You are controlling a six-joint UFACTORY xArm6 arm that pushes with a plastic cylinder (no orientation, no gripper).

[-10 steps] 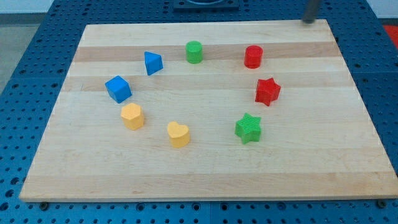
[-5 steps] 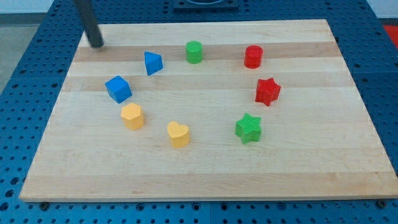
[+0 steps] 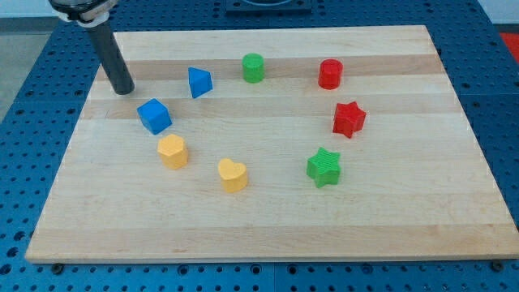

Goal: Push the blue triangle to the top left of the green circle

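Observation:
The blue triangle (image 3: 199,82) sits on the wooden board (image 3: 268,219) at upper left of centre. The green circle (image 3: 253,67) stands to its right and slightly higher, a gap apart. My tip (image 3: 124,90) rests on the board at the view's left, well left of the blue triangle and just up-left of the blue cube (image 3: 154,116). It touches no block.
A yellow hexagon-like block (image 3: 173,151) and a yellow heart (image 3: 232,174) lie below the blue cube. A red cylinder (image 3: 330,73), a red star (image 3: 349,118) and a green star (image 3: 324,167) stand on the right. Blue pegboard surrounds the board.
The rod swept from the board's top right corner to the top left, then came down toward the view's bottom, ending near the blue cube. No block has moved.

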